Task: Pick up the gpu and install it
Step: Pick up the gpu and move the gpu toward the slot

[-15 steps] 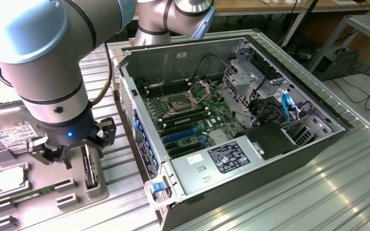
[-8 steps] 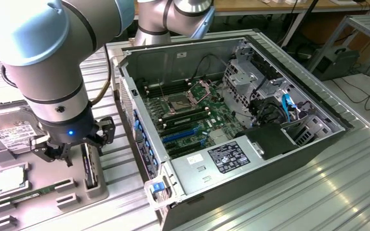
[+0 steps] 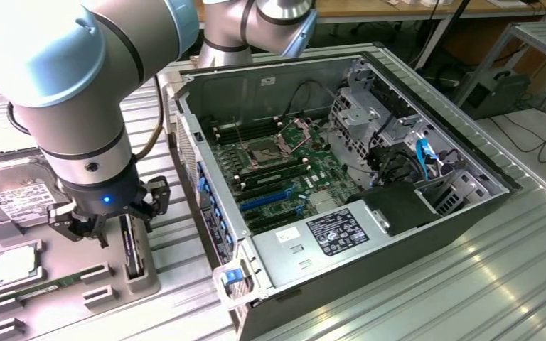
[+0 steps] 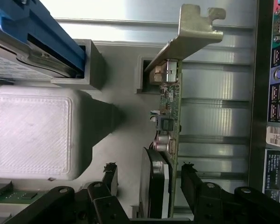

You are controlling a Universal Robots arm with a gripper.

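In the exterior view, the gpu (image 3: pixel 133 250), a thin flat dark card with a silver metal end bracket, is seen standing on its long edge in a narrow slot of the grey moulded holder tray (image 3: pixel 145 288), at the exterior view's left. It is kept upright there, presumably so that both flat faces are offered to a grasp from above. The black 2-finger gripper (image 3: pixel 119 226) is held directly over the card. The open dark metal computer tower case (image 3: pixel 463 163) is laid on its side just beside the tray, so that the blue plastic expansion slots (image 3: pixel 265 204) face upward. A boxy silver hard drive with a white label (image 3: pixel 15 195) is lodged in the same tray.

In the wrist view, the gpu (image 4: pixel 173 107) is seen edge-on in its slot. The gripper (image 4: pixel 149 169) is open, its fingers (image 4: pixel 111 173) set 1 to each side of the card's black fan housing. A clear gap is seen at 1 finger; at the other, contact cannot be told. Nothing is clamped, so the pick-up is judged not yet made.
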